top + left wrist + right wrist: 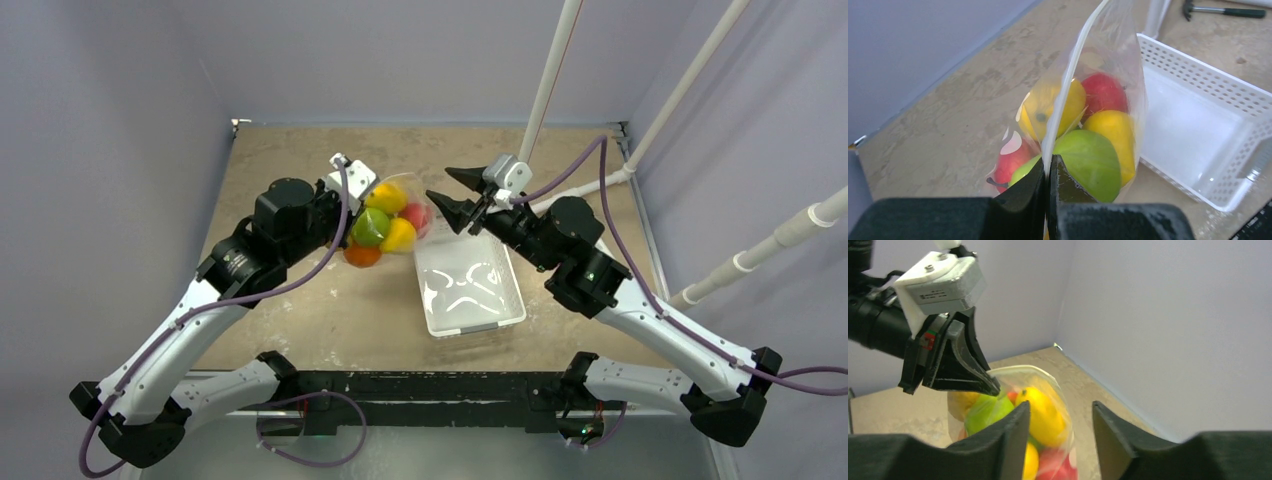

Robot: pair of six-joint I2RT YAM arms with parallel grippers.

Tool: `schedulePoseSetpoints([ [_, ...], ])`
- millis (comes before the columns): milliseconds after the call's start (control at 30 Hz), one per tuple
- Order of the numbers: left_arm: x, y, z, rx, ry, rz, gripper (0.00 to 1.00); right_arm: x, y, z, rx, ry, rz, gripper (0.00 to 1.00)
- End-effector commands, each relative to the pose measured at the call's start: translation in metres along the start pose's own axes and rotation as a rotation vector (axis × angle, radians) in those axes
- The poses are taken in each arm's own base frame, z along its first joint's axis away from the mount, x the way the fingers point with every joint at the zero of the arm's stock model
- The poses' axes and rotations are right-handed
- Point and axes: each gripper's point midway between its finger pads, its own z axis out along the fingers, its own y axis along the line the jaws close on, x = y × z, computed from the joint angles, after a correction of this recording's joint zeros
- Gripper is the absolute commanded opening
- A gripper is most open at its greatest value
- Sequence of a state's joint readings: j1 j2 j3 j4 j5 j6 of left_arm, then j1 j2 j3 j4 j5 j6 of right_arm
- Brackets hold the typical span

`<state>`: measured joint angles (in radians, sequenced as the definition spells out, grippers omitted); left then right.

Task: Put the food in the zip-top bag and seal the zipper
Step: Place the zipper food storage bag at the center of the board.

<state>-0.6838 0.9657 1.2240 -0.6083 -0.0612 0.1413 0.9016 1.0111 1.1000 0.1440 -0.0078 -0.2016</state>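
While the left claw (1048, 167) is pinching together on the zipper (1074, 65), the zip-top bag (1120, 47) is hanging ahead of it, between the two claws. The food (1093, 160) is sitting inside the bag, bunched just past the left claw's tips: green, yellow and red pieces. An orange piece is showing lowest in the overhead view; I cannot tell whether it is inside the plastic. I also cannot tell whether the bag's bottom is resting on the counter (300, 310).

The right claw (452, 195) is standing apart, gripping nothing, just off the bag's far side. The white tray (475, 325) below it is showing no fruit.

Judgement: loading is looking done and setting the bag down is the step in hand. Near the left claw the strip is reading as one line. Toward the right claw the rim is looking bowed, possibly gaping.

Next move, as I judge it: the left claw is needing to lower the bag and let go while the right claw is staying open and drawing away.

Edges and room:
- The tray wall is lying just beside the bag, under the right claw, so a low approach is risking a snag.
- White poles (545, 90) are standing behind the right claw.
- Bare counter is lying outward of the left claw.
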Motion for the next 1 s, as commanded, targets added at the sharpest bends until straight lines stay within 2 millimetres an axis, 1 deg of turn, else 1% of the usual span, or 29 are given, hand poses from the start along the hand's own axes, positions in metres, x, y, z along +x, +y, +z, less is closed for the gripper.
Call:
schedulePoseSetpoints([
  [0, -0.033, 0.042, -0.001, -0.231, -0.107, -0.017, 0.00, -0.015, -0.029, -0.008, 0.162, -0.047, 0.058, 0.57],
  [133, -0.026, 0.069, 0.004, -0.394, -0.065, -0.012, 0.00, -0.010, -0.040, -0.012, 0.233, -0.037, 0.098, 0.63],
  [267, -0.009, 0.095, 0.010, -0.578, 0.010, 0.025, 0.00, 0.000, -0.047, -0.016, 0.295, -0.021, 0.154, 0.71],
  [333, -0.002, 0.102, 0.015, -0.631, 0.027, 0.046, 0.00, 0.001, -0.048, -0.018, 0.305, -0.027, 0.184, 0.74],
  [467, 0.009, 0.106, 0.029, -0.672, 0.054, 0.078, 0.00, -0.005, -0.047, -0.024, 0.307, -0.058, 0.253, 0.79],
  [533, 0.018, 0.107, 0.037, -0.688, 0.077, 0.101, 0.00, -0.004, -0.047, -0.026, 0.314, -0.057, 0.279, 0.80],
  [600, 0.034, 0.104, 0.051, -0.681, 0.116, 0.142, 0.00, -0.006, -0.045, -0.030, 0.304, -0.069, 0.304, 0.82],
  [667, 0.051, 0.098, 0.065, -0.652, 0.143, 0.175, 0.00, -0.009, -0.044, -0.033, 0.303, -0.082, 0.334, 0.86],
  [767, 0.075, 0.085, 0.085, -0.593, 0.190, 0.170, 0.00, -0.006, -0.047, -0.037, 0.330, -0.074, 0.364, 0.91],
  [867, 0.100, 0.072, 0.099, -0.543, 0.248, 0.132, 0.00, 0.002, -0.042, -0.036, 0.316, -0.044, 0.369, 0.93],
  [967, 0.114, 0.058, 0.106, -0.484, 0.266, 0.076, 0.00, 0.014, -0.036, -0.034, 0.295, 0.001, 0.373, 0.94],
])
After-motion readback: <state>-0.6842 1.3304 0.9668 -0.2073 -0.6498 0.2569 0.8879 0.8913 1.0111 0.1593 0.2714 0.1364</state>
